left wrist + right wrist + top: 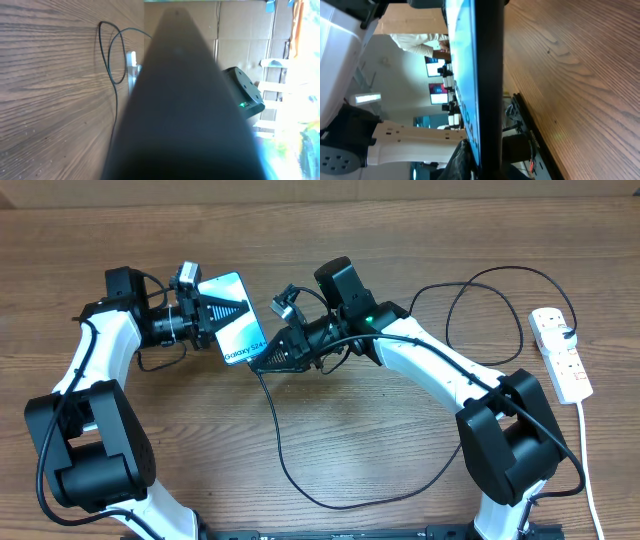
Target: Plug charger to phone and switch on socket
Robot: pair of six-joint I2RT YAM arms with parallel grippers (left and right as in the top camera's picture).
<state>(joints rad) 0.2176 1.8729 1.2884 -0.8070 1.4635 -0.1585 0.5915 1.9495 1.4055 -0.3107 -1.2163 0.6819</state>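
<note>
In the overhead view my left gripper (222, 310) is shut on the phone (240, 335) and holds it tilted above the table, blue screen up, with the "Galaxy S24" end pointing at my right gripper (268, 358). The right gripper is shut on the charger's plug tip right at that end of the phone. I cannot tell whether the tip is in the port. The charger cable (277, 440) hangs from it and loops across the table. The right wrist view shows the phone edge-on (487, 75). The white socket (560, 355) lies at the far right.
The charger cable loops on towards the socket, with a coil (480, 300) at the back right. The socket's thick white cord (586, 460) runs towards the front edge. In the left wrist view a dark blurred shape fills the middle, beside the cable loop (116, 75) and the socket (132, 70).
</note>
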